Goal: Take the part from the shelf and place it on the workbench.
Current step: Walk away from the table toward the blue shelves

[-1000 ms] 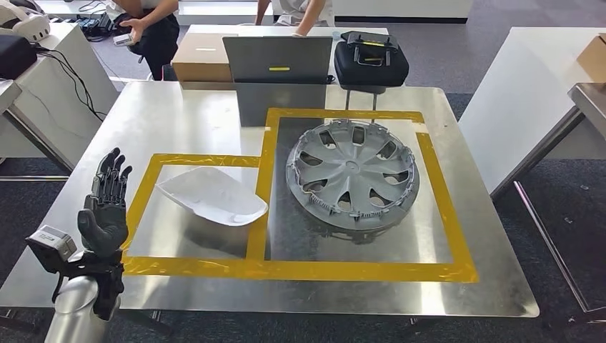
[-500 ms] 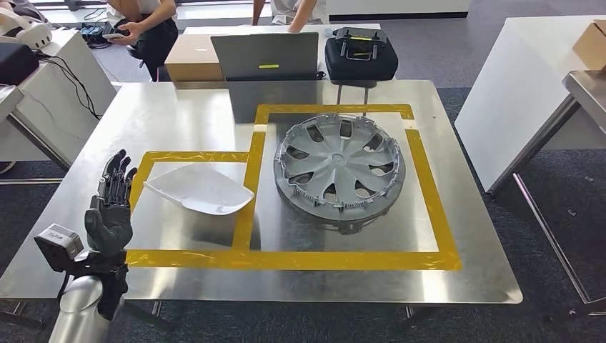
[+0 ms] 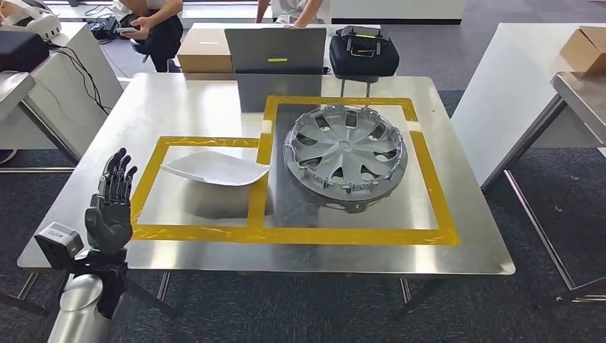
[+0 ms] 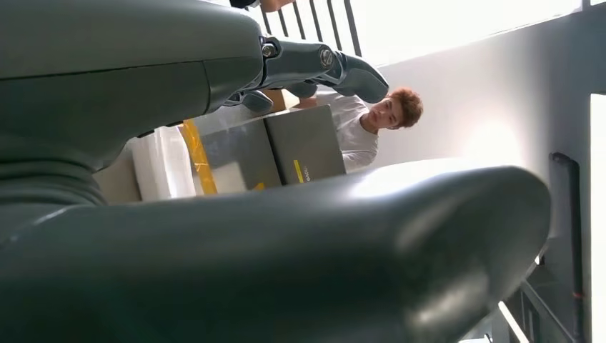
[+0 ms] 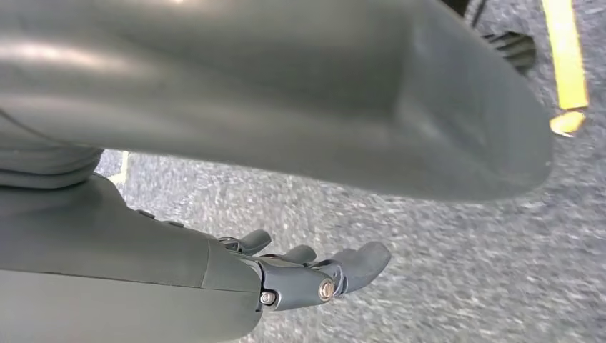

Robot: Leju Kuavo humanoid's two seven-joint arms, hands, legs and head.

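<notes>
Currently raised upright at near-left corner of worktop: left hand, palm forward, fingers spread, holding nothing, silver forearm below. Hanging above grey carpet: right hand, fingers slightly curled and apart, nothing held. Lying inside smaller yellow-taped frame on worktop: white part, well apart from left hand. Resting in larger taped frame alongside: grey wheel cover. Standing at far edge: laptop.

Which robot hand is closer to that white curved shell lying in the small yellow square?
The left robot hand. It is raised, fingers spread, at the table's near left edge beside the white shell. The right robot hand hangs down over grey carpet, away from the tabletop.
</notes>
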